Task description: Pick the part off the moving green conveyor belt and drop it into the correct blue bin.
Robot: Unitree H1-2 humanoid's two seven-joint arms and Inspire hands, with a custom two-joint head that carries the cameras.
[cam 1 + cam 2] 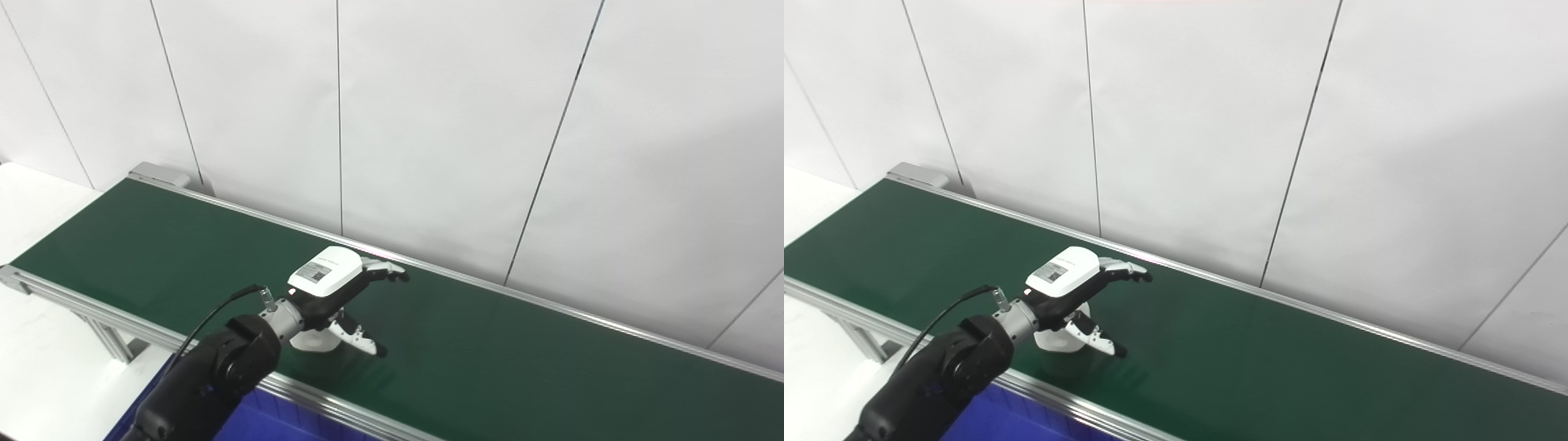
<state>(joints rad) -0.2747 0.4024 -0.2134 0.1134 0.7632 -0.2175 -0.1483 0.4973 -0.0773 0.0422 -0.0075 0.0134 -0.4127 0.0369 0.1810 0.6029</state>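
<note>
While the left hand (334, 288) hung spread over the belt (490, 343) — holding nothing — the white part (1059, 342) lay under its palm, partly hidden; you needed to lower and close around it promptly.

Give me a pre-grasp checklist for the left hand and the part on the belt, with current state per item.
1. Left hand over the green belt: ok, it sits above the belt surface near the front rail.
2. Hand open for the grasp: ok, fingers and thumb spread, nothing held.
3. White part under the hand: ok, it lies on the belt below the palm, partly hidden.
4. Part shape and contact with the hand: cannot tell, the hand covers most of it.
5. Blue bin in view: ok, only a corner shows below the front rail.
6. Correct bin: cannot tell, no labels seen.
</note>
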